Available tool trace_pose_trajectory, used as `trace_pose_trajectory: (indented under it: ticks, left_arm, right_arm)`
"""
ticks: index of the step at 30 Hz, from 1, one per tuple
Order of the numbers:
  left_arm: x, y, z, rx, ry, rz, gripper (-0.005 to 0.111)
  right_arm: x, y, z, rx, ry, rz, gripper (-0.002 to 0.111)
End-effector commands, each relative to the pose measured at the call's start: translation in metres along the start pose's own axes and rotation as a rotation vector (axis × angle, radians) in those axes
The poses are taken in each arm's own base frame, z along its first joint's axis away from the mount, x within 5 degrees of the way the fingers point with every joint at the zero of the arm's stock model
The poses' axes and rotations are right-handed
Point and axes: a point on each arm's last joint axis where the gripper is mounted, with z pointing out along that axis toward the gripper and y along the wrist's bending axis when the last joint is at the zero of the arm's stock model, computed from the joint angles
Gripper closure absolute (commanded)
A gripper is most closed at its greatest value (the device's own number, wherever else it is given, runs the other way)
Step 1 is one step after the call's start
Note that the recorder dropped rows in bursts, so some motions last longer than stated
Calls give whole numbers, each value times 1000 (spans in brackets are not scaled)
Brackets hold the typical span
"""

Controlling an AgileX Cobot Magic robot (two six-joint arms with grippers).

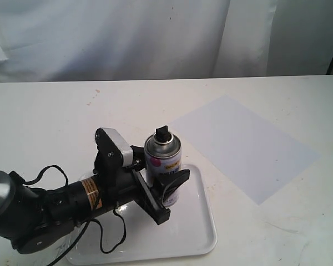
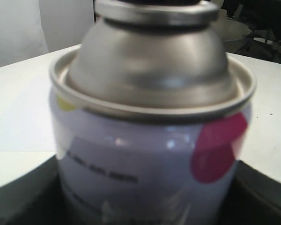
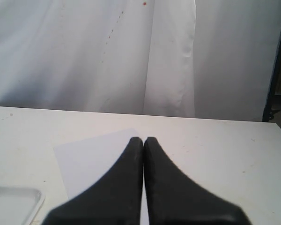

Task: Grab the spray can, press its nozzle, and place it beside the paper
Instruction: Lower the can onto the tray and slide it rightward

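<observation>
The white spray can (image 1: 164, 166) with coloured dots is held upright above the tray, its black nozzle (image 1: 162, 133) on top of the silver dome. My left gripper (image 1: 166, 178) reaches in from the left and is shut on the can's body, one black finger on each side. In the left wrist view the can (image 2: 150, 154) fills the frame, showing a pink dot and the silver dome; the nozzle is cut off at the edge. The pale paper (image 1: 250, 147) lies flat to the right of the can. My right gripper (image 3: 144, 139) is shut on nothing, hovering outside the exterior view.
The glossy white rimmed tray (image 1: 197, 235) sits at the front of the white table; one of its corners (image 3: 14, 201) shows in the right wrist view. A white curtain hangs behind the table. The left arm's cables trail over the tray's left side.
</observation>
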Motion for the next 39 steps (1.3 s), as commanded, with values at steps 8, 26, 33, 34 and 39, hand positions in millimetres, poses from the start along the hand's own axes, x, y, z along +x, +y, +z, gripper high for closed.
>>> trace_pose_trajectory:
  ticks: [8, 26, 33, 34, 39]
  left_arm:
    - [-7, -4, 1, 53, -49, 29, 85]
    - [-34, 3, 37, 135, 2, 141, 85]
    - [-23, 24, 44, 128, -10, 51, 85]
    - [-22, 28, 42, 133, -32, 29, 85]
    - [-13, 39, 38, 151, -41, 24, 85]
  right_arm:
    - [1, 2, 0, -19, 4, 15, 108]
    - [1, 3, 0, -37, -1, 37, 108]
    - [1, 3, 0, -37, -1, 37, 108]
    - [1, 3, 0, -37, -1, 37, 108]
    - [1, 4, 0, -46, -3, 37, 108]
